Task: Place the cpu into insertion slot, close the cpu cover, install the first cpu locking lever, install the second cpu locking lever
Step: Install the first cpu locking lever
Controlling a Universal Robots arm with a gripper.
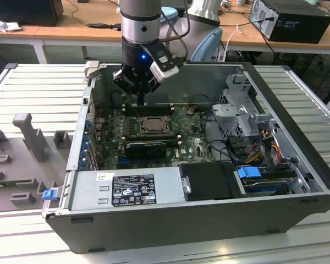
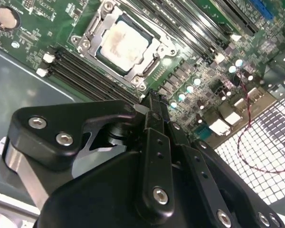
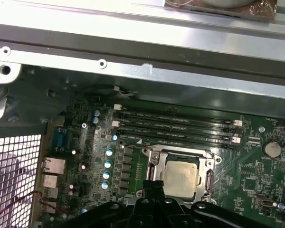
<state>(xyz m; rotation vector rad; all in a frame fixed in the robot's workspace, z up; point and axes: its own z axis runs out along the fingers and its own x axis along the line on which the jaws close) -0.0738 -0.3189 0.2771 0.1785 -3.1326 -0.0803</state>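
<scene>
The cpu (image 2: 121, 42), a pale silver square, lies in the insertion slot (image 2: 103, 61) on the green board; I also see the cpu (image 3: 180, 176) in the first wrist view and the cpu (image 1: 149, 125) in the exterior view. The cpu cover (image 2: 91, 29) lies flat as a metal frame around the chip. My gripper (image 2: 154, 100) hangs a little above the board, beside the socket's edge toward the memory slots. Its fingers are shut together with nothing between them. In the exterior view my gripper (image 1: 141, 100) points straight down just behind the socket.
Long black memory slots (image 3: 175, 126) run beside the socket, toward the case wall (image 3: 133, 71). A long black card (image 1: 146, 148) sits in front of the socket. A power supply (image 1: 126, 190), a drive cage (image 1: 242, 110) and loose cables (image 1: 258, 151) crowd the case's front and the exterior view's right.
</scene>
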